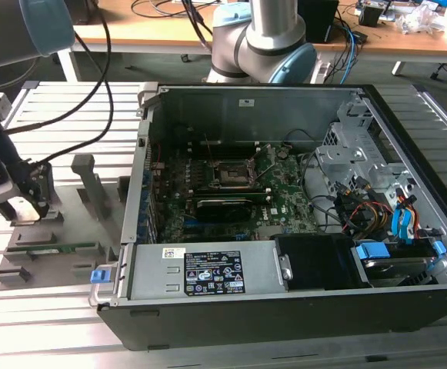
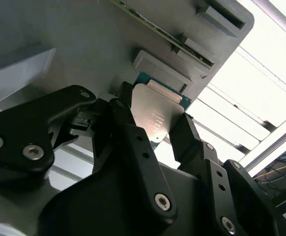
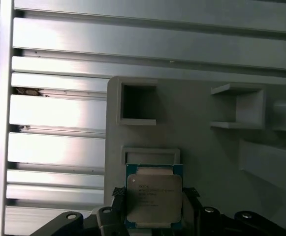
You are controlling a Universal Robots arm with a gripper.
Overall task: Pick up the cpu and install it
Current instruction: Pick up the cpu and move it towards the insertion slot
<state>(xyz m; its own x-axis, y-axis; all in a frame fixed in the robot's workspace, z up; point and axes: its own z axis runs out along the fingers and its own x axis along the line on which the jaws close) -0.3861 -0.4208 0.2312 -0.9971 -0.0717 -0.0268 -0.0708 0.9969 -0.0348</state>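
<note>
The cpu (image 3: 154, 201), a flat square chip with a silvery top and a blue-green rim, sits between my two black fingers (image 3: 119, 195) in both wrist views. My gripper (image 3: 154, 194) is shut on the cpu (image 2: 155, 115), with a finger pressing each of two opposite edges. The chip is just by its small raised holder (image 3: 150, 155) on the grey fixture plate (image 3: 202, 147). In the exterior view my gripper (image 1: 29, 201) hangs low over that plate at the exterior view's left. The dark square socket (image 1: 231, 175) lies on the green motherboard inside the open computer case (image 1: 208, 265).
A long green memory stick (image 1: 50, 247) lies in a slot on the fixture plate, with upright grey blocks (image 1: 85, 173) beside it. The case walls, a drive cage (image 1: 354, 154) and bundled cables (image 1: 377, 211) surround the motherboard. Slatted aluminium table (image 1: 38, 338) runs underneath.
</note>
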